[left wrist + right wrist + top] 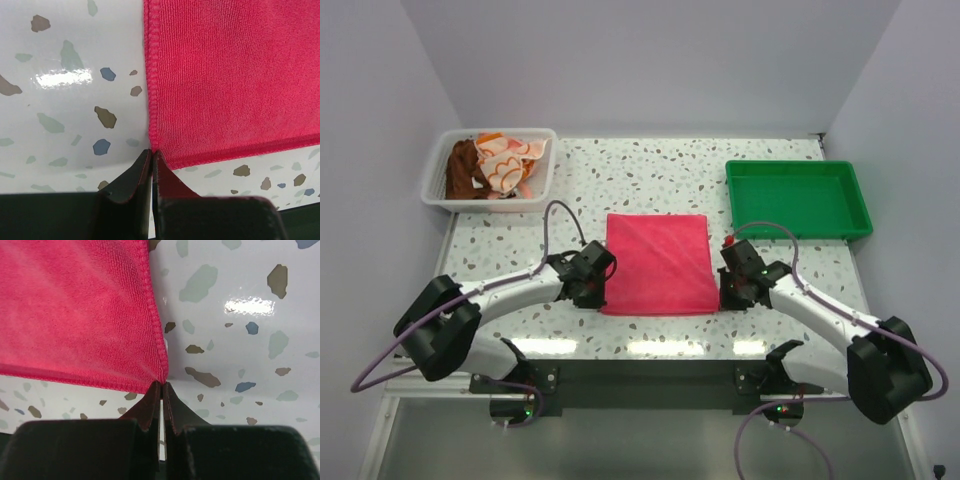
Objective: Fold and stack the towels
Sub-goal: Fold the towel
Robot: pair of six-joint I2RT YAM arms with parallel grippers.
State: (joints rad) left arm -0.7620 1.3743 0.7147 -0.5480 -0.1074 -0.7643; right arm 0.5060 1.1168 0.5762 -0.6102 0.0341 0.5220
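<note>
Two claws point(151, 154) point(163, 385) — tight on towel point(658, 262) corners

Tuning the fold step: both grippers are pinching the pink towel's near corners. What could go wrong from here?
Slip: the left gripper and right gripper each pinch only the very tip of a corner of the flat hot pink microfibre towel; lifting may pull it free.
Skew: if one corner slips or rises first, the fold would likely land crooked.
</note>
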